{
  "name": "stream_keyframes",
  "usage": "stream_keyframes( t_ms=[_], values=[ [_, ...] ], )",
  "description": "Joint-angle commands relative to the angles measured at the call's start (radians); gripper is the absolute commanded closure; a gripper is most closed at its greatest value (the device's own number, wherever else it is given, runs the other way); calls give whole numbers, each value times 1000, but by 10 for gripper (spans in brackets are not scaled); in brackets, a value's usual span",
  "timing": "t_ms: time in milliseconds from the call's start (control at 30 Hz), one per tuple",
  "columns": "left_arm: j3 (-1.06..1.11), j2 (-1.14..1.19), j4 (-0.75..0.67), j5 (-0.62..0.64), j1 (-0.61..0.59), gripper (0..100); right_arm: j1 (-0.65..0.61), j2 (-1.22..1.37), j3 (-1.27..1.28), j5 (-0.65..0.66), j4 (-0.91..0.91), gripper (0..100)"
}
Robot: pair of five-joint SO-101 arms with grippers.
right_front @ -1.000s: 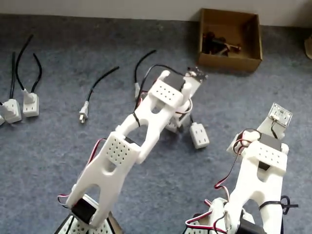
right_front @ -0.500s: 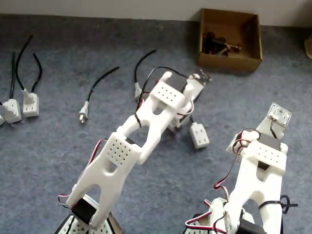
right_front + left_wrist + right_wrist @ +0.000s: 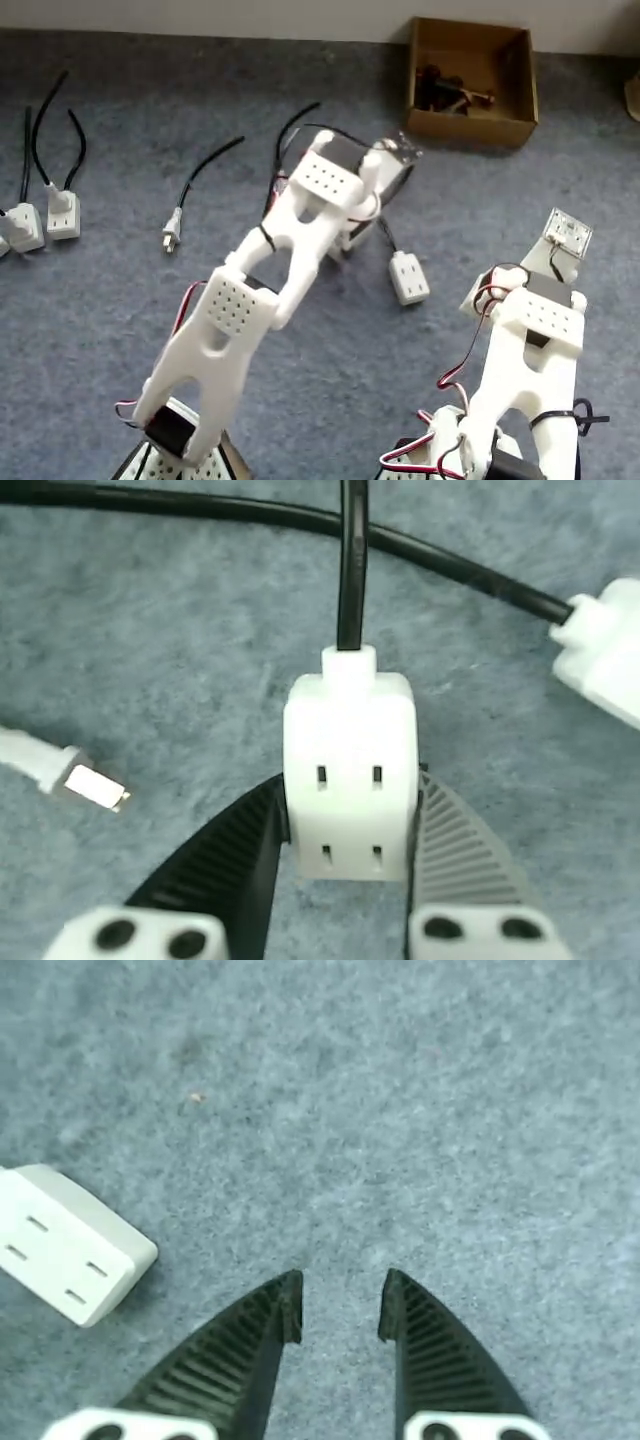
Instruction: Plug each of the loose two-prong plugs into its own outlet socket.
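In the high view, two white socket blocks (image 3: 62, 213) far from the brown cardboard box (image 3: 470, 128) appear plugged, while one white two-prong plug (image 3: 172, 230) nearer it is left loose. In the left wrist view, a white corded socket (image 3: 350, 740), judged unfilled, is clamped by the left gripper (image 3: 350, 785). In the right wrist view, the right gripper (image 3: 341, 1280) is held narrowly open and empty near another unfilled white socket (image 3: 70, 1245).

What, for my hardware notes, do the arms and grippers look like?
The left arm and right arm are white shells with perforated panels, black motors and red-and-black wires. Left gripper has one black, one grey ribbed finger; right gripper two black.
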Motion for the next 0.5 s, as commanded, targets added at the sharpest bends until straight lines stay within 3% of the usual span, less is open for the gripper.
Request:
stream_keyframes(
  t_ms=[0, 467],
  values=[
    [18, -127, 12, -9, -56, 995, -10, -25, -4, 14, -10, 863],
    [321, -331, 12, -101, -97, 995, -10, -25, 19, 14, -8, 863]
  ],
)
